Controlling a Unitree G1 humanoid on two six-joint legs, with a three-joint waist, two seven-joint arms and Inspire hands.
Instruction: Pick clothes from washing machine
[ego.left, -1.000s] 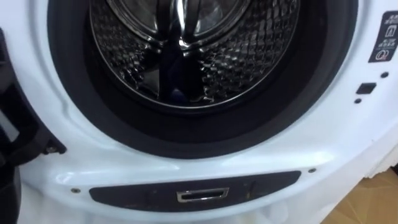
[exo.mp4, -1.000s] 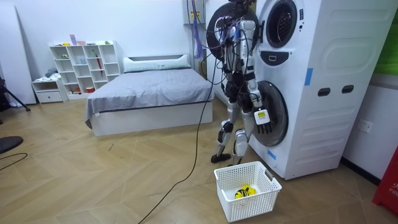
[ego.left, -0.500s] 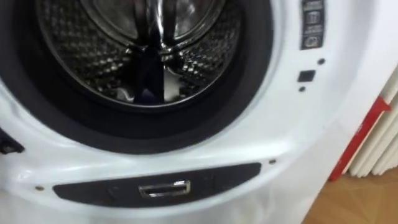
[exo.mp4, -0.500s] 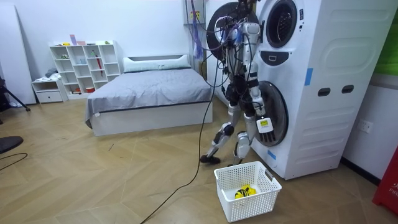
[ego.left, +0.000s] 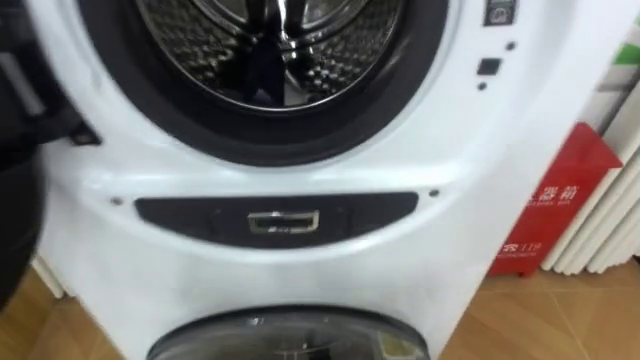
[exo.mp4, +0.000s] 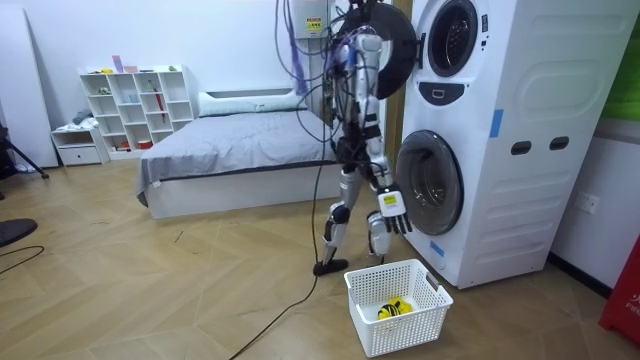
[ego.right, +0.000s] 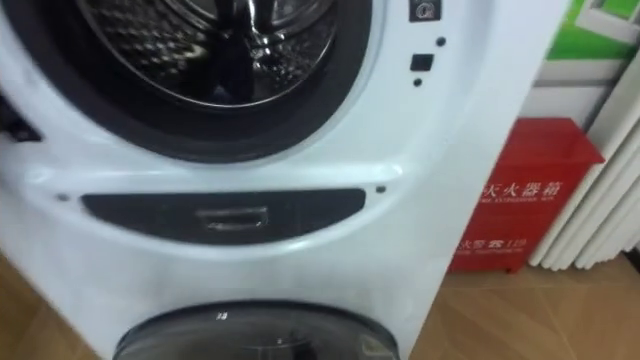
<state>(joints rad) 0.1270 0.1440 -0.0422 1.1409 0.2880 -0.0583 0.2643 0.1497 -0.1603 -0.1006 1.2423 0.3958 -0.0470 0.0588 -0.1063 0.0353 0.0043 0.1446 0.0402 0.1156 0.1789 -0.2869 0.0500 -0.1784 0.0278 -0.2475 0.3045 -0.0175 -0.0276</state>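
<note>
The upper washing machine's steel drum (ego.left: 300, 50) stands open before me, its dark door (ego.left: 18, 150) swung out to my left. A dark shape (ego.left: 262, 75) lies at the drum's bottom; I cannot tell whether it is cloth. In the room view I stand a step off the stacked machines (exo.mp4: 480, 140), and my right hand (exo.mp4: 391, 206) hangs low beside the lower door (exo.mp4: 430, 185), fingers relaxed and holding nothing. On the floor in front of the machines, a white basket (exo.mp4: 400, 325) holds a yellow and black item (exo.mp4: 392, 308).
A dark control strip (ego.left: 280, 215) runs under the drum, with the lower machine's round door (ego.left: 290, 335) below it. A red box (ego.right: 520, 190) stands on the floor right of the machines. A bed (exo.mp4: 240, 150) and a white shelf (exo.mp4: 135, 105) lie behind me.
The robot has stepped back from the machines toward the room view's left. The eye view has dropped and shifted, so the lower door and the red box now show.
</note>
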